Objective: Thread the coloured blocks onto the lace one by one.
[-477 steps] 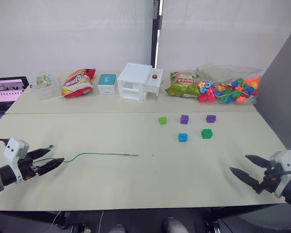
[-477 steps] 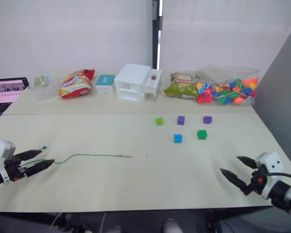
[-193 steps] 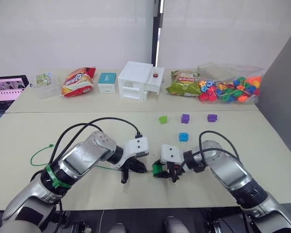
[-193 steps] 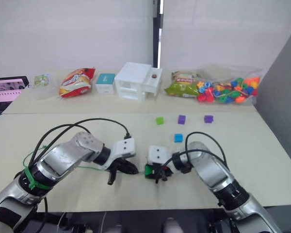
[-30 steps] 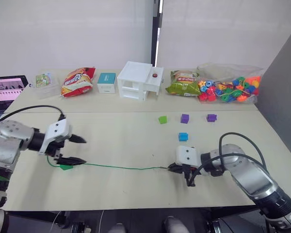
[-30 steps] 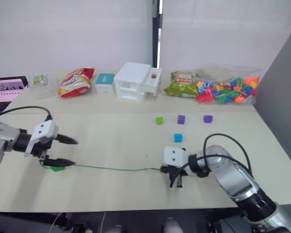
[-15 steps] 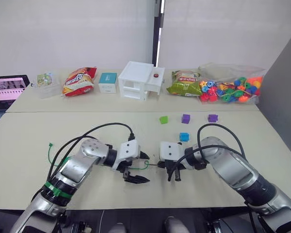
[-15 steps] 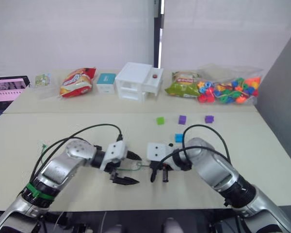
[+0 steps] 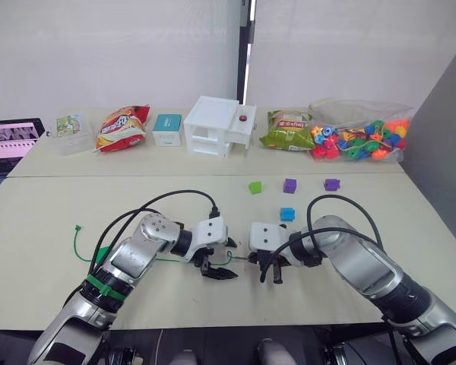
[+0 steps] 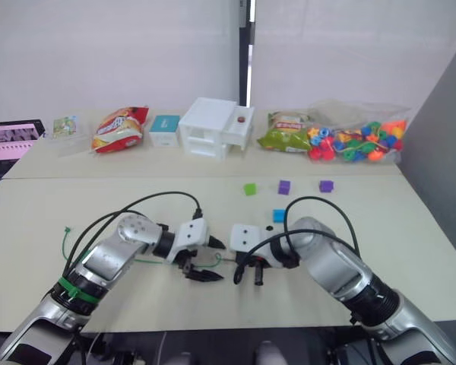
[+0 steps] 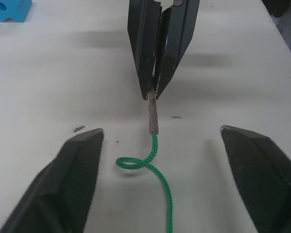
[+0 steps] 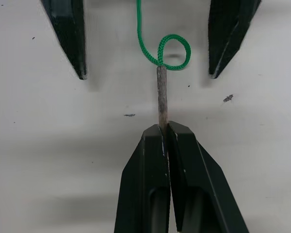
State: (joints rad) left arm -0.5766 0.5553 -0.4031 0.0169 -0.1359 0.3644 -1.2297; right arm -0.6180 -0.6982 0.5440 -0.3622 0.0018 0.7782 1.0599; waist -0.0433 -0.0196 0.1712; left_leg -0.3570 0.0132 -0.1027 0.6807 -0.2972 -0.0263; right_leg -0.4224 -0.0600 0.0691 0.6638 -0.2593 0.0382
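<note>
So far you have the right gripper (image 12: 165, 130) clamped on the stiff tip of the lace (image 12: 161, 99) at lower centre, the left gripper (image 11: 157, 141) spread empty around it, and four coloured blocks (image 9: 287, 214) unthreaded centre-right.

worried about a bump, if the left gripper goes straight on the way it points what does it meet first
Probably the right gripper, shut on the lace tip dead ahead. The left gripper is open, its fingers astride the lace, so the stiff tip would pass between them. The depth of the gap is unclear.
</note>
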